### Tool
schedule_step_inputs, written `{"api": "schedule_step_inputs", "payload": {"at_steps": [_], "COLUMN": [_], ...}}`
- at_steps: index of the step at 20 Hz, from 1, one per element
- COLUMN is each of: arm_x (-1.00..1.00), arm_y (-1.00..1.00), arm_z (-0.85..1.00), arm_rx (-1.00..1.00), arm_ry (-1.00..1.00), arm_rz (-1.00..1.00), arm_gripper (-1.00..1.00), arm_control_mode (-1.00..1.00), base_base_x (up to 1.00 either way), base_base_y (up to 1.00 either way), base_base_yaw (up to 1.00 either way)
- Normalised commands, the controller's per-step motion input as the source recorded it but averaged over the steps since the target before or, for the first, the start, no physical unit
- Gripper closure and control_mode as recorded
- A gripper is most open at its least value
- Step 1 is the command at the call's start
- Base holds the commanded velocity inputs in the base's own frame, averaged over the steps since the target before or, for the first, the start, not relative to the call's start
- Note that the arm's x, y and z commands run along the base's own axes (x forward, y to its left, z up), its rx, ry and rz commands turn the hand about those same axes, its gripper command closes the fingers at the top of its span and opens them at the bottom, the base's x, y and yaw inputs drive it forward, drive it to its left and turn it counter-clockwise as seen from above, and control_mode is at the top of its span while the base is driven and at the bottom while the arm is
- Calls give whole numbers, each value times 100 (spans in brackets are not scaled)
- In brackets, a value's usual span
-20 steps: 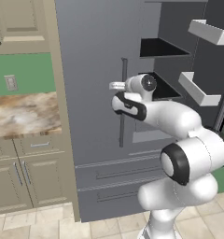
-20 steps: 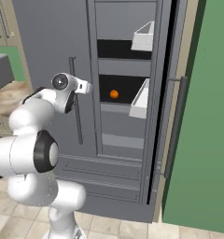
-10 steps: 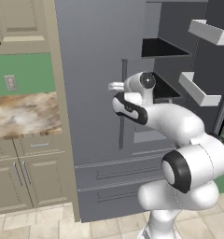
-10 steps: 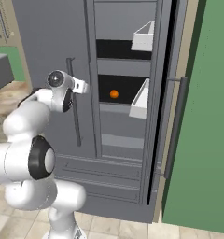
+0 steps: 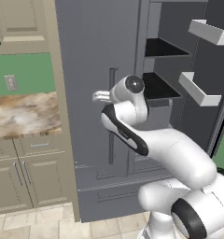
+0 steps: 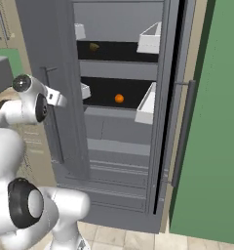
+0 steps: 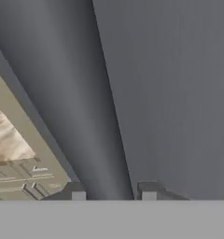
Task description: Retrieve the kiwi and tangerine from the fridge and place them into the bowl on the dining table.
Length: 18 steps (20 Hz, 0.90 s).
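Fridge (image 6: 114, 146): slate-grey, seen with its right door swung wide and its left door (image 5: 93, 93) also swung partly out; dark shelves and white door bins (image 6: 147, 102) are exposed.
Left door handle (image 5: 112, 116): a long dark vertical bar, seen in the hand view as a bar running between the two finger tips.
Gripper (image 7: 111, 192): held at the left door handle, jaws drawn in close on either side of the bar; the handle is gripped.
Tangerine (image 6: 119, 98): a small orange ball lying on the lower open shelf, well apart from the gripper.
Upper shelf: a small dull brownish item (image 6: 93, 47) is seen at its left; too small to be identified.
Counter (image 5: 23, 114): a marbled brown top over beige cabinets, left of the fridge.
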Motion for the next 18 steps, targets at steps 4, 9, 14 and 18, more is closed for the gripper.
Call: {"api": "schedule_step_inputs", "payload": {"at_steps": [4, 9, 14, 18], "arm_x": [-99, -70, -84, -77], "arm_y": [88, 60, 9, -4], "arm_z": [0, 57, 100, 91], "arm_rx": [7, -2, -1, 12], "arm_ry": [-13, -11, -3, 0], "arm_rz": [-3, 0, 0, -8], "arm_gripper": [100, -100, -100, -100], "arm_control_mode": [-100, -100, -100, -100], "base_base_x": [0, 0, 0, 0], "base_base_y": [0, 0, 0, 0], "base_base_yaw": [0, 0, 0, 0]}}
